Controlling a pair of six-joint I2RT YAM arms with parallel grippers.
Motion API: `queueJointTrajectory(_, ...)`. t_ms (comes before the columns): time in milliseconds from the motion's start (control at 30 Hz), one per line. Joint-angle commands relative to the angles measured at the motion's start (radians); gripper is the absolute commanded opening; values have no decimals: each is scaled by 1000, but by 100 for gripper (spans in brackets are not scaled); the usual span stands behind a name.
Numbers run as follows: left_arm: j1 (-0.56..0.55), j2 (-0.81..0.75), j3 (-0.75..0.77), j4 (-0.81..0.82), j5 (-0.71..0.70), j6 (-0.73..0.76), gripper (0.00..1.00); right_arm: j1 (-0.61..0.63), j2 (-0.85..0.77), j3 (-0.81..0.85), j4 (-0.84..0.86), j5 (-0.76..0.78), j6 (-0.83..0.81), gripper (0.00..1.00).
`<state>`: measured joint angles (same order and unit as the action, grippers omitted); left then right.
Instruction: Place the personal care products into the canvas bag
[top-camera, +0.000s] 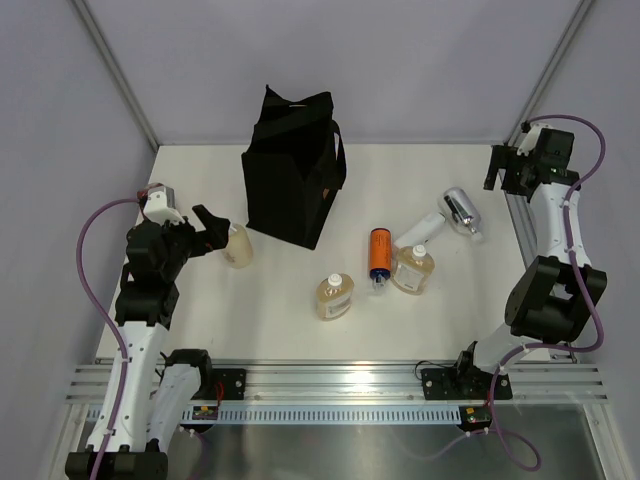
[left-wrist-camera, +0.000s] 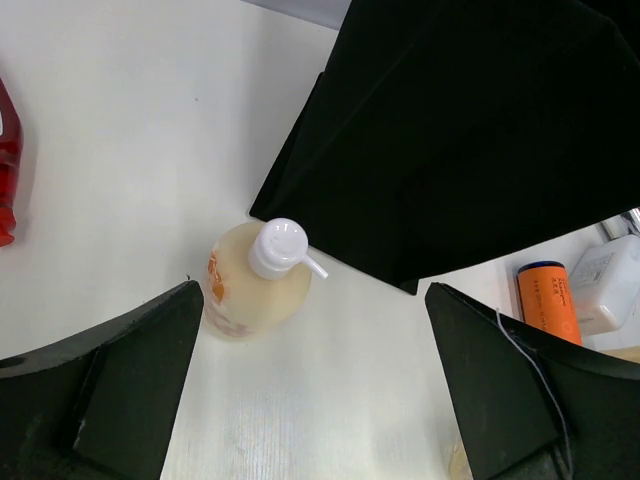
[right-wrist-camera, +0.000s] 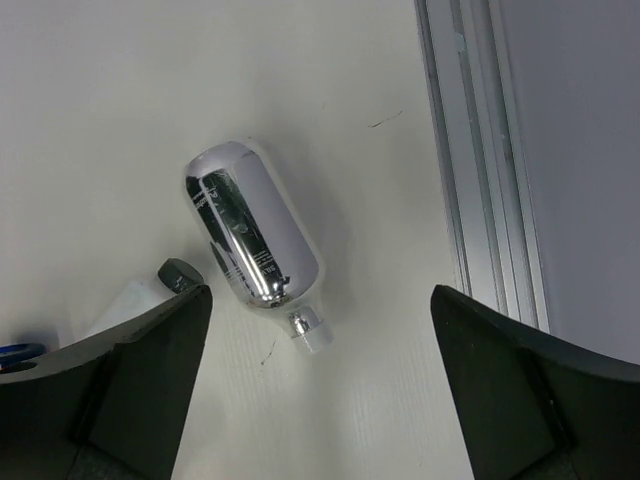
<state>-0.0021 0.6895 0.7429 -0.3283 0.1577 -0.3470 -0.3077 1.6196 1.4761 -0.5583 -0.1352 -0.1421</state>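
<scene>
The black canvas bag (top-camera: 290, 175) stands upright at the back centre; it also fills the top right of the left wrist view (left-wrist-camera: 470, 130). My left gripper (top-camera: 215, 228) is open and empty, just left of an amber bottle with a white pump cap (top-camera: 238, 245), which stands ahead of the left gripper (left-wrist-camera: 315, 400) in its wrist view (left-wrist-camera: 255, 280). Two more amber bottles (top-camera: 335, 296) (top-camera: 413, 268), the orange cylinder (top-camera: 380, 253), the white tube (top-camera: 420, 232) and the silver bottle (top-camera: 461, 210) lie right of the bag. My right gripper (top-camera: 505, 170) (right-wrist-camera: 320, 400) is open above the silver bottle (right-wrist-camera: 250, 230).
A red container (left-wrist-camera: 8, 150) lies at the far left, mostly hidden behind my left arm in the top view. An aluminium rail (right-wrist-camera: 480, 150) runs along the table's right edge beside the silver bottle. Grey walls close the back and sides.
</scene>
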Motion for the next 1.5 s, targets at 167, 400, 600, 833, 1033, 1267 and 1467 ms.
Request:
queueJointTrajectory(167, 1, 8, -11, 49, 5, -10, 99, -4, -6, 44, -128, -387, -403, 99)
queueJointTrajectory(400, 1, 27, -4, 49, 25, -30, 99, 13, 323, 341, -437, -475, -524, 100)
queueJointTrajectory(600, 2, 33, -20, 54, 37, -59, 99, 82, 499, 495, -462, -255, -528, 99)
queueJointTrajectory(833, 2, 45, -19, 55, 39, -73, 99, 142, 637, 576, -462, -49, -534, 99)
queueJointTrajectory(1033, 1, 57, -17, 64, 29, -78, 99, 153, 715, 598, -439, 78, -482, 99)
queueJointTrajectory(1267, 2, 90, -14, 101, 54, -101, 99, 153, 769, 616, -471, 92, -475, 78)
queueJointTrajectory(1467, 2, 105, 0, 133, 85, -127, 99, 121, 748, 690, -531, -71, -381, 19)
